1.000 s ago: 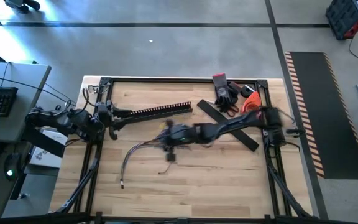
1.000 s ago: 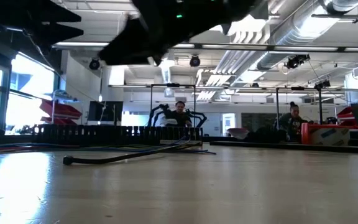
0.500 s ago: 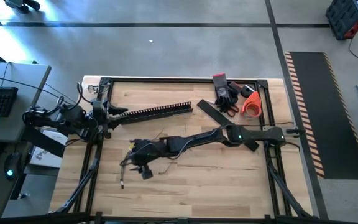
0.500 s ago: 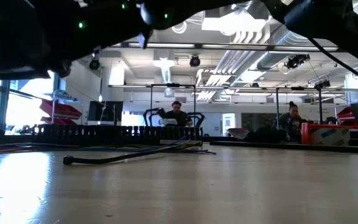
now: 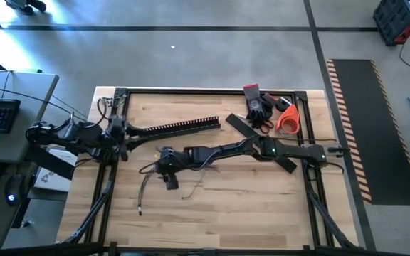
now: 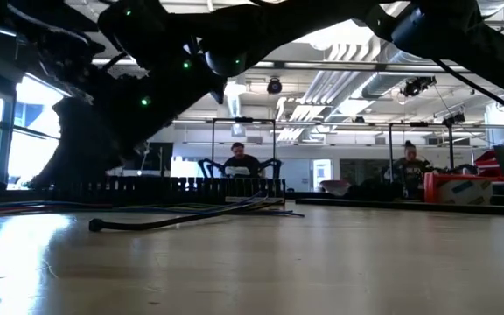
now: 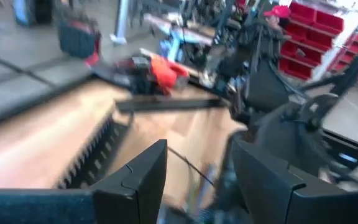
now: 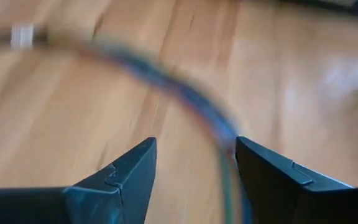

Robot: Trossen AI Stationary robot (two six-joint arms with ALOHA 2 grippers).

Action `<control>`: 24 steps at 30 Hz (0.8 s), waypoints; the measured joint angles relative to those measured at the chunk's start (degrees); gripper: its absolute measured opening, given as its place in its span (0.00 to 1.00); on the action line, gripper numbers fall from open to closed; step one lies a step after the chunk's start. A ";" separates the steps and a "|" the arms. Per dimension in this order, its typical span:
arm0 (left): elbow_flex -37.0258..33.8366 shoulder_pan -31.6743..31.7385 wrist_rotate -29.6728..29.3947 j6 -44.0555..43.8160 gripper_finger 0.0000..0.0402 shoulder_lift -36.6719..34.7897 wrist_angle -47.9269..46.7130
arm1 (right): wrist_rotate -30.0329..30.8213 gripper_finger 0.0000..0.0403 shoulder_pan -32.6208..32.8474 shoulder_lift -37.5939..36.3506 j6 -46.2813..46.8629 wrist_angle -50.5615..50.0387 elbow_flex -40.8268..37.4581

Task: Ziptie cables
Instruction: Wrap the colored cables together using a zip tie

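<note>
The cables (image 5: 142,190) are a dark bundle with splayed thin strands, lying in a curve on the wooden table left of centre. In the low view the cables (image 6: 173,219) rest flat along their length. My right gripper (image 5: 164,169) reaches across the table and hovers over the bundle's upper part. It is open, and in its wrist view the blurred cables (image 8: 166,87) run between the fingers of the right gripper (image 8: 194,171). My left gripper (image 5: 123,134) is open at the table's left edge, by the comb rail's left end; the left gripper (image 7: 197,180) holds nothing.
A long black comb-toothed rail (image 5: 180,126) lies toward the far left. A flat black strip (image 5: 237,126) runs slantwise under the right arm. Black-and-red gloves (image 5: 257,107) and an orange item (image 5: 287,117) sit at the far right corner. Bare wood lies along the near edge.
My right gripper has swept from the table's middle toward the left and near edge, then drawn slightly back toward the far edge, ending over the cables. My left gripper has barely moved at the table's left edge. The cables have stayed where they were.
</note>
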 joint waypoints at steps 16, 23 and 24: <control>-3.32 -4.69 1.41 -2.70 0.41 12.87 8.45 | 7.80 0.46 -1.00 -0.63 3.31 -10.58 2.08; -3.30 -9.64 -1.30 -2.30 0.41 16.09 10.07 | 7.02 0.46 -2.99 -0.59 6.64 -11.25 0.78; -3.30 -10.30 -1.84 -2.51 0.41 16.35 10.06 | 6.59 0.46 -3.18 -0.57 6.79 -11.39 0.46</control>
